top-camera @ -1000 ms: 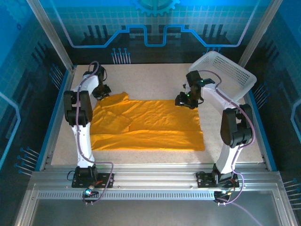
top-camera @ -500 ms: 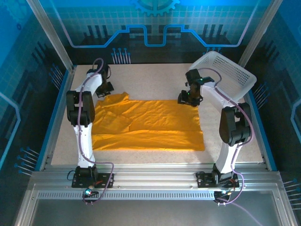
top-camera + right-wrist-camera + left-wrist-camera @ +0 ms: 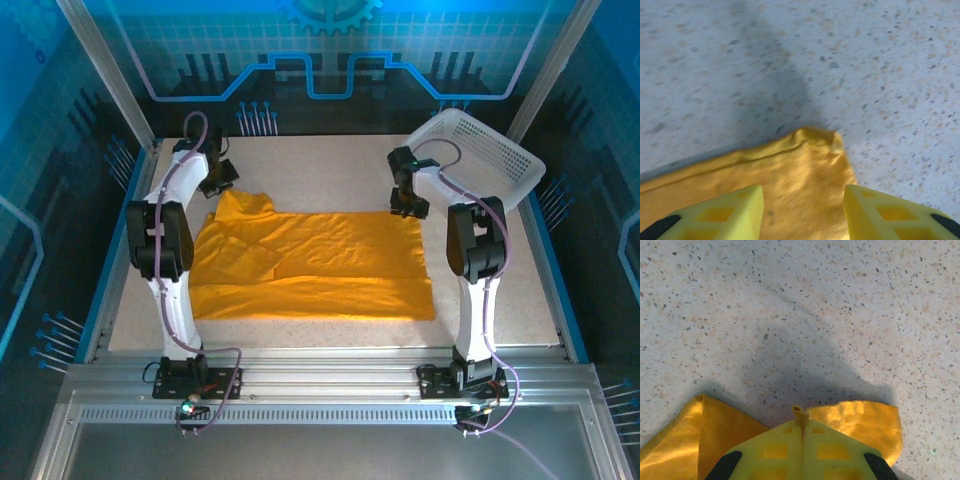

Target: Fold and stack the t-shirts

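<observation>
**Left pincer** (image 3: 801, 426): jaws together, clamped on a thin ridge of the t-shirt (image 3: 320, 265). A small nub of orange-yellow cloth stands up just ahead of the closed tips, and more cloth spreads to either side beneath them. The hold is on the far left corner of the garment. Judgement: a corner is chosen because thin, soft cloth follows whichever edge is lifted, so a corner pinch governs the fold line.

**Right pincer** (image 3: 802, 207): jaws apart, straddling the far right corner of the t-shirt. The corner tip lies just ahead of the pincer, flat on the speckled surface (image 3: 880, 65), between the two fingers and gripped by neither. Judgement: it is placed to mirror the left hold so both far corners can be carried together. That grip is not yet made.

**T-shirt**: spread on the surface, running from both pincers back toward the arm bases, creased, with a loose overlap behind the left pincer.

**Basket** (image 3: 490, 150): white mesh, tilted, beyond and outboard of the right pincer, apart from the cloth.

**Risk, as judged**: a shallow closure on the right may catch only the hem and let it slip, skewing the fold.
</observation>
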Tool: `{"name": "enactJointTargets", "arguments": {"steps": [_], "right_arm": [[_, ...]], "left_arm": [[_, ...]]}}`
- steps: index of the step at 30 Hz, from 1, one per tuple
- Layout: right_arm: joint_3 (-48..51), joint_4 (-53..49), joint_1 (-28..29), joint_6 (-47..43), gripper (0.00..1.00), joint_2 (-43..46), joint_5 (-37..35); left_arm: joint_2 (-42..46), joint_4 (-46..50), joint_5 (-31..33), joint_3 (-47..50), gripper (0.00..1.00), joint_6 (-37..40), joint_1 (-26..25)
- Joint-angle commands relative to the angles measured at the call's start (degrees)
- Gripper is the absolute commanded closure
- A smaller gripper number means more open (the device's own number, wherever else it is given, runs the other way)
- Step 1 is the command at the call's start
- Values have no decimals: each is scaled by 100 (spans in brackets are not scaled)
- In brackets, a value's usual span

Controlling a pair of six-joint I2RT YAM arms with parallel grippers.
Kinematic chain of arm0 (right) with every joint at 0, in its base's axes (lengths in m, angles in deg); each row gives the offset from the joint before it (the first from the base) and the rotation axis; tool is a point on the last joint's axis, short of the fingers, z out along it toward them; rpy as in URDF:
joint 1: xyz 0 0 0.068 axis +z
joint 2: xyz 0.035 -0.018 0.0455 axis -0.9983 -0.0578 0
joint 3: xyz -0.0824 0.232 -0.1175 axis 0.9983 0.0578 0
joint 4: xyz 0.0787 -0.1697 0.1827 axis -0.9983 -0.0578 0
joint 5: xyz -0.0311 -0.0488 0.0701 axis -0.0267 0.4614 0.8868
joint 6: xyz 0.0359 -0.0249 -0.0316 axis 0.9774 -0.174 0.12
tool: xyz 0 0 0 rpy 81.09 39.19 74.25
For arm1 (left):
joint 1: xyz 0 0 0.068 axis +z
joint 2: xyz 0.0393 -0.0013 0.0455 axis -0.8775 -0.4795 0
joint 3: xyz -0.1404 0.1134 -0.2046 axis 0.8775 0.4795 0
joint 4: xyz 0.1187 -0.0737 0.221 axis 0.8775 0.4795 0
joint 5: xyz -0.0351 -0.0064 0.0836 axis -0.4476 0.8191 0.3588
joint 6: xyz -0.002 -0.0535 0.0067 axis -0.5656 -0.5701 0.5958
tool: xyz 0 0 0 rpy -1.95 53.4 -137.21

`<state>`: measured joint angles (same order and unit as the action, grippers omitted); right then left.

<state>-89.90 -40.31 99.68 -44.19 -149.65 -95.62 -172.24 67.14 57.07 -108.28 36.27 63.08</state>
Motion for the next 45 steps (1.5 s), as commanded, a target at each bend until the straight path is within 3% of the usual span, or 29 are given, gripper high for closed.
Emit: {"name": "enactJointTargets", "arguments": {"steps": [1,7,16,25,31,38,45], "right_arm": [[-42,173,-200,4,54,-85,-163],[-185,383,-264,-267,55,-370,334],[-478,-81,-484,38,71,-624,405],[-426,115,-473,-285,100,-276,542],[298,940,-294,-785,100,514,718],[1238,1613,-201,-1180,100,1581,1050],[2320,1494,-153,-953,100,2701,970]], "left_arm": [[376,-72,-346,178,100,-233,-16],[549,-102,-495,363,100,-307,-33],[665,-76,-517,405,100,-361,-33],[957,-69,-549,538,100,-440,-42],[1552,-326,-564,1016,100,-566,-42],[2916,-630,-517,2389,100,-966,-67],[4685,-320,277,3900,100,-1422,-77]]}}
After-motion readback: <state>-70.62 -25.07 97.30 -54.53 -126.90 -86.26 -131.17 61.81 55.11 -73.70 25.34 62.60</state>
